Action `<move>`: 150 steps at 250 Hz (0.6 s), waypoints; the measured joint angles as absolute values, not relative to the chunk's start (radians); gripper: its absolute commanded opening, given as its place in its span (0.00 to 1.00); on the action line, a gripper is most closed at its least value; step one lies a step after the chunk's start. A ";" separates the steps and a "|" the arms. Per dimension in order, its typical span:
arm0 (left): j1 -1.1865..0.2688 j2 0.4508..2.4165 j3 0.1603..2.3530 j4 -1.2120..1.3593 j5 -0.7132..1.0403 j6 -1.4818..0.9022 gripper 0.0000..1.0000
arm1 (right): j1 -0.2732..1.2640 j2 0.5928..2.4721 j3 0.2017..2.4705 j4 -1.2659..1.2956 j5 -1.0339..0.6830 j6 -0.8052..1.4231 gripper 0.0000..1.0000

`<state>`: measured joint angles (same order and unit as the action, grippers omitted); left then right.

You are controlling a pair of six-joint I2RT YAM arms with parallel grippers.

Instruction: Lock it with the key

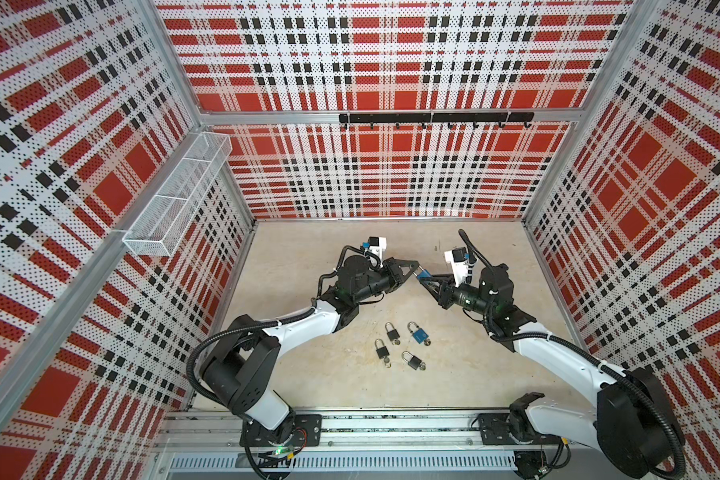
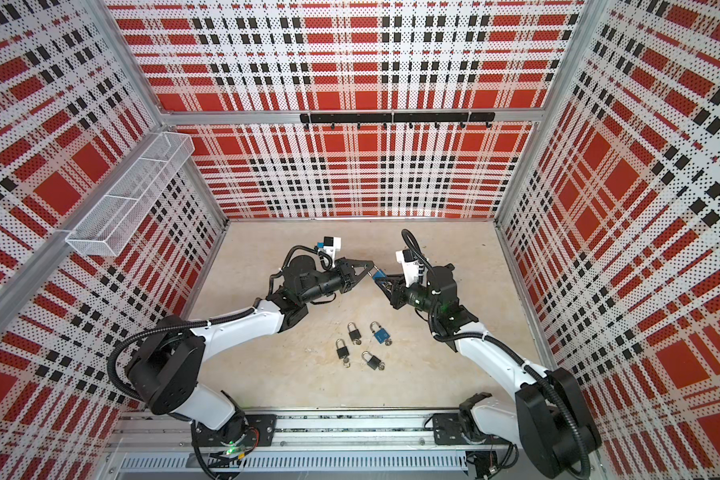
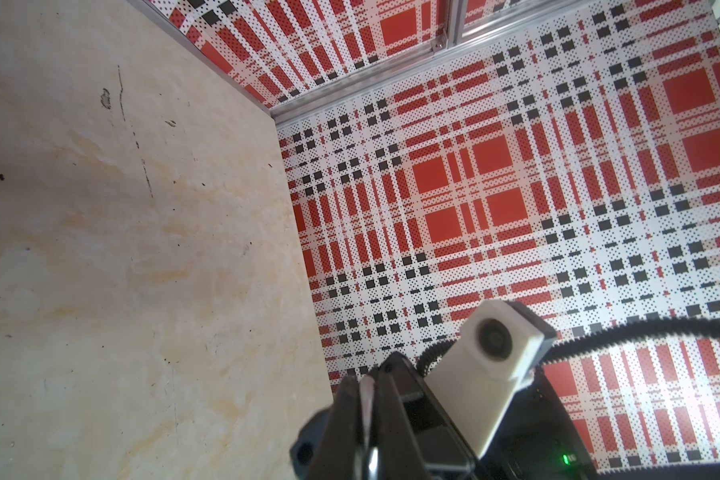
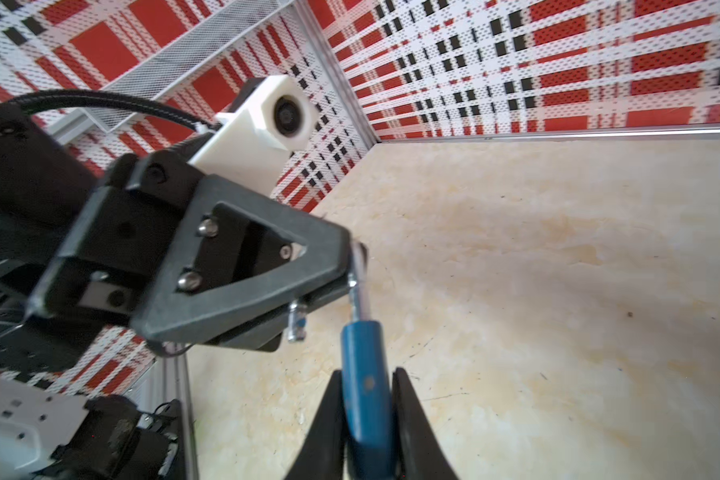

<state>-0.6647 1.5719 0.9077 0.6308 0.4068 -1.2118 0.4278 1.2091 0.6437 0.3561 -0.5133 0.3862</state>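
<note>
Two grippers of mine meet in the air above the worktop (image 1: pixel 308 374), about midway between its left and right edges. My right gripper (image 4: pixel 366 376) has its fingers (image 4: pixel 410 415) pressed against the two flat sides of the blue padlock (image 4: pixel 366 399), so I am holding it by the body. The lock is clear of the surface. Its shackle (image 4: pixel 356 297) points away from that wrist towards my left gripper (image 4: pixel 356 253). One shackle leg sits in the body, and the other end hangs free beside it. My left fingertips are closed to a thin slit on the bend of the shackle, and the left wrist view shows only a sliver of bright metal between them.

Four more locks lie flat nearer the front edge, close together. They are a second blue padlock (image 1: pixel 418 333), a rear black padlock (image 1: pixel 390 332), a left black padlock (image 1: pixel 382 350) and a front black padlock (image 1: pixel 413 360). Each has a small metal ring at its base, too small to make out further.
</note>
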 measured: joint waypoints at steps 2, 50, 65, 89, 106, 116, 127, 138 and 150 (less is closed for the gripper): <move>-0.665 1.572 0.908 0.631 0.407 -1.213 0.00 | 0.428 1.209 0.644 0.356 -0.514 0.387 0.04; -0.665 1.573 0.908 0.636 0.407 -1.215 0.00 | 0.427 1.208 0.644 0.356 -0.514 0.387 0.00; -0.665 1.573 0.908 0.637 0.409 -1.215 0.00 | 0.427 1.203 0.644 0.351 -0.513 0.390 0.00; -0.664 1.573 0.908 0.642 0.414 -1.214 0.04 | 0.427 1.193 0.653 0.326 -0.514 0.393 0.00; -0.659 1.572 0.908 0.647 0.423 -1.207 0.21 | 0.427 1.187 0.672 0.286 -0.516 0.393 0.00; -0.653 1.571 0.908 0.648 0.425 -1.197 0.27 | 0.428 1.184 0.687 0.255 -0.515 0.395 0.00; -0.645 1.567 0.908 0.647 0.435 -1.189 0.34 | 0.428 1.181 0.707 0.214 -0.513 0.397 0.00; -0.633 1.559 0.908 0.643 0.445 -1.169 0.38 | 0.426 1.181 0.730 0.166 -0.512 0.397 0.00; -0.616 1.541 0.908 0.625 0.456 -1.144 0.41 | 0.425 1.181 0.756 0.115 -0.513 0.395 0.00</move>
<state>-0.6163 1.5414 0.9077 0.6247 0.4561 -1.1439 0.4248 1.1809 0.7559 0.1146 -0.5133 0.3950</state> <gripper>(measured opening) 0.381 0.180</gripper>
